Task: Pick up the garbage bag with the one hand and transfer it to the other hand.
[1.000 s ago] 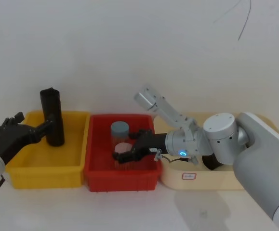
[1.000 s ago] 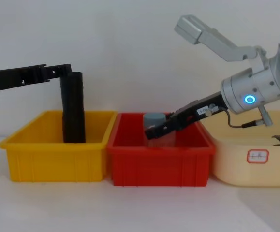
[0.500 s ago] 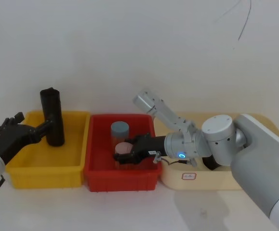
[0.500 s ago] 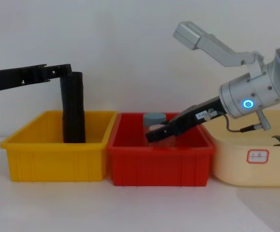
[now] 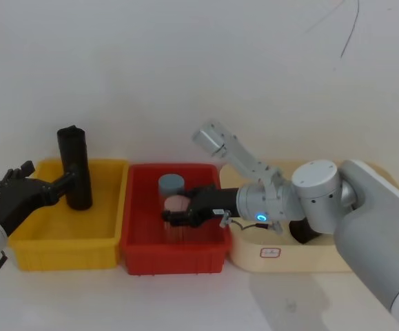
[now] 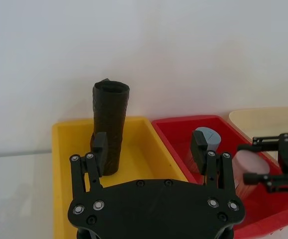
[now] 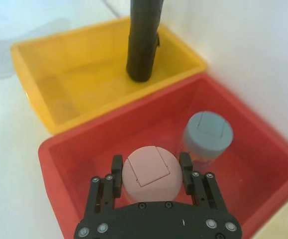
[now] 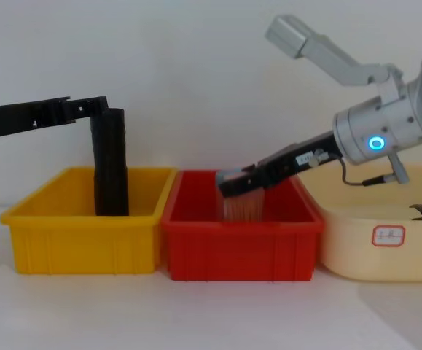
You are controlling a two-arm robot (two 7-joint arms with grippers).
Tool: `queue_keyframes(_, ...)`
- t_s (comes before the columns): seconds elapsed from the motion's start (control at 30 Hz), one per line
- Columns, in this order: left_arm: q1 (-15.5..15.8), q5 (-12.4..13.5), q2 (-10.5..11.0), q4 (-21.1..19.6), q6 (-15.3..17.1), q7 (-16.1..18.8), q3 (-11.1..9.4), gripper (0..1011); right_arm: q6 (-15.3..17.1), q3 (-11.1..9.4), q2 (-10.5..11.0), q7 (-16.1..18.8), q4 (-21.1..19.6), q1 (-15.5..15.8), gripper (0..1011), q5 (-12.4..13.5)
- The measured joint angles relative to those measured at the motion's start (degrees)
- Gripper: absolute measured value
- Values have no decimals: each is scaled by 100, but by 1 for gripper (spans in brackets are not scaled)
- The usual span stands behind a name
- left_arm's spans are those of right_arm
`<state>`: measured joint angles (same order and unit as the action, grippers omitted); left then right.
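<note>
The garbage bag (image 5: 74,167) is standing upright in the yellow bin (image 5: 27,250), which sits immediately left of the red bin (image 5: 174,261). The left gripper (image 8: 100,106) is reaching in beside the roll's upper part; its fingers are open and not closing on it, so the pick-up is judged not yet completed and the hand-over is not begun. The right gripper (image 7: 151,172) is hovering over the red bin, clamping a pink-lidded jar (image 7: 149,174) next to a grey-lidded jar (image 7: 207,136). Right of the red bin, the cream bin (image 8: 356,248) is carrying a small white label with red print (image 8: 389,235), too small to read.
</note>
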<state>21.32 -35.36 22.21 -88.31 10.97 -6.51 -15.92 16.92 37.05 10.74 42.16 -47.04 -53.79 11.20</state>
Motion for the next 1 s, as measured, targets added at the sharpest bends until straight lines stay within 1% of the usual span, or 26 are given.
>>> queue_keyframes(0.03, 0, 0, 0, 0, 0, 0, 0, 1002, 0, 0, 0, 0, 0, 0, 666, 0)
queue_keyframes(0.17, 0, 0, 0, 0, 0, 0, 0, 1002, 29, -80, 83, -88, -265, 43, 666, 48)
queue_keyframes(0.3, 0, 0, 0, 0, 0, 0, 0, 1002, 59, -197, 212, -225, -636, 96, 666, 105)
queue_keyframes(0.43, 0, 0, 0, 0, 0, 0, 0, 1001, 93, -357, 370, -429, -1037, 161, 666, 155)
queue_keyframes(0.53, 0, 0, 0, 0, 0, 0, 0, 1002, 116, -447, 451, -531, -1228, 202, 666, 180)
queue_keyframes(0.57, 0, 0, 0, 0, 0, 0, 0, 1002, 133, -529, 519, -619, -1376, 241, 666, 204)
queue_keyframes(0.6, 0, -1, 0, 0, 0, 0, 0, 1002, 133, -529, 519, -619, -1376, 241, 666, 204)
queue_keyframes(0.73, 0, 0, 0, 0, 0, 0, 0, 1002, 201, -780, 718, -875, -1781, 399, 666, 295)
queue_keyframes(0.77, 0, 0, 0, 0, 0, 0, 0, 1002, 201, -780, 718, -875, -1781, 399, 666, 295)
queue_keyframes(0.87, 0, 0, 0, 0, 0, 0, 0, 1002, 255, -921, 834, -1041, -1982, 513, 666, 358)
queue_keyframes(1.0, 0, 0, 0, 0, 0, 0, 0, 1002, 310, -1041, 950, -1188, -2135, 644, 666, 409)
